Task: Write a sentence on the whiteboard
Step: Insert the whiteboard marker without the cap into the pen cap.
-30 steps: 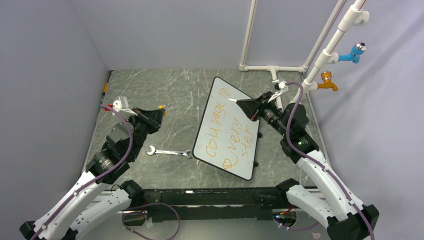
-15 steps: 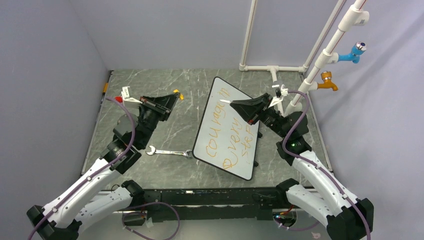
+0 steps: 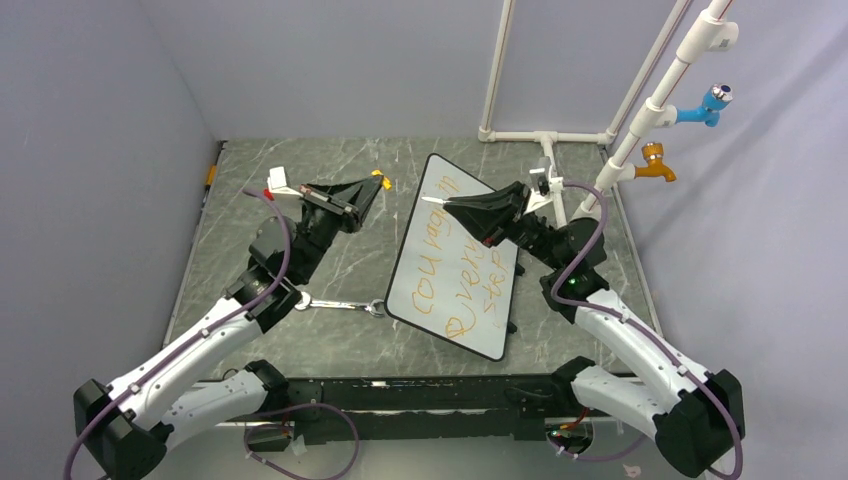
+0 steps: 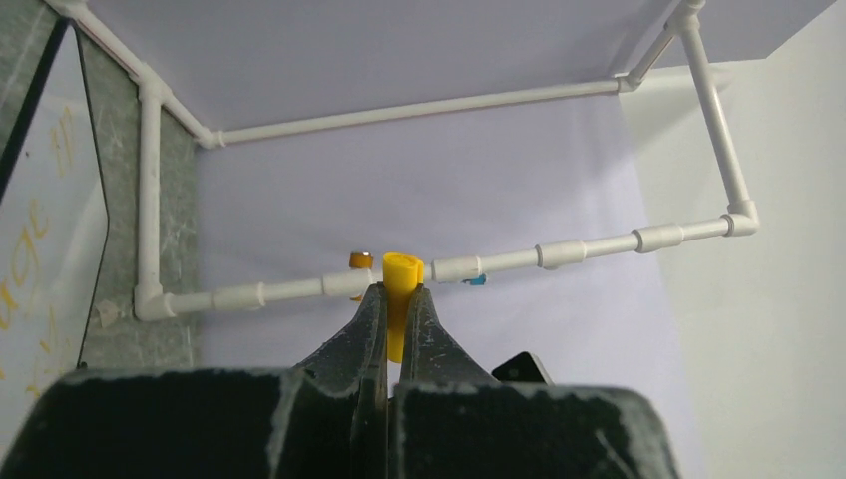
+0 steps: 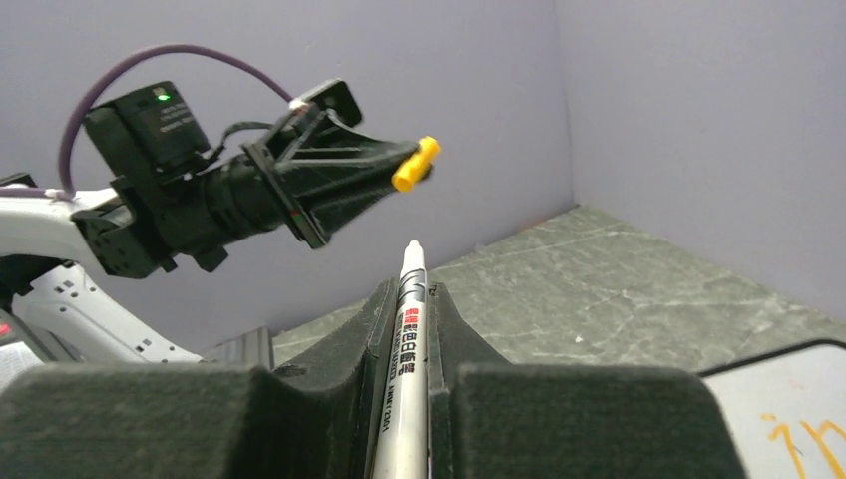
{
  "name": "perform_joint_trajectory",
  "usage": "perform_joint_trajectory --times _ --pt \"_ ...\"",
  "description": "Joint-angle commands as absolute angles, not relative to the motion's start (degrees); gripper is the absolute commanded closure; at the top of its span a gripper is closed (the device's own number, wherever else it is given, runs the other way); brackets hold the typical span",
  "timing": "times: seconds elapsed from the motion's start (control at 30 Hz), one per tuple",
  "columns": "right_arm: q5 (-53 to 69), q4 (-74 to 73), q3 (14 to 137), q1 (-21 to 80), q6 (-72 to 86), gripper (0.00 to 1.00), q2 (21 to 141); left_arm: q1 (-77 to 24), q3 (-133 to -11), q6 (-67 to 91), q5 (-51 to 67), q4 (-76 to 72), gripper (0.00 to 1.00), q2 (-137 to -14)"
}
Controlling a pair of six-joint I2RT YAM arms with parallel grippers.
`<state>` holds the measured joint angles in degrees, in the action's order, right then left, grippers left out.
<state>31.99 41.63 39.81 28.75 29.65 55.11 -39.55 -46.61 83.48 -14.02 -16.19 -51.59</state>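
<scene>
Left pincer [image 3: 368, 188] clenched on a yellow cap [image 3: 381, 181]; right pincer [image 3: 452, 207] grasping a marker [image 5: 410, 334] above the whiteboard [image 3: 486, 338], whose orange sentence [image 3: 455, 268] fills 3 rows.

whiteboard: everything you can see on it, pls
The whiteboard is a flat white rectangle, thin black rim, rounded corners, lying skewed on the grey marbled table. Orange handwriting fills it in rows, with a small circle near the close end. The right tool, shut on a marker, hangs above its far end without touching.
</scene>
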Motion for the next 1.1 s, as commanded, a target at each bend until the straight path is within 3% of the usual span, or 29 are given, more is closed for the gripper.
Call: perform_joint_trajectory --times 0.0,0.43,1.07 --pt "30.23 42.03 44.91 32.8 22.45 1.0 55.46 -39.53 -46.76 92.18 -11.24 -21.93 1.0 -53.36" --pt "19.85 41.39 47.34 40.34 15.76 1.0 60.55 -40.03 -45.4 96.64 -12.39 -21.7 1.0 -52.25" --pt "18.55 40.69 49.52 43.62 13.91 1.0 62.25 -40.02 -44.57 98.33 -15.29 -17.29 1.0 -49.39"
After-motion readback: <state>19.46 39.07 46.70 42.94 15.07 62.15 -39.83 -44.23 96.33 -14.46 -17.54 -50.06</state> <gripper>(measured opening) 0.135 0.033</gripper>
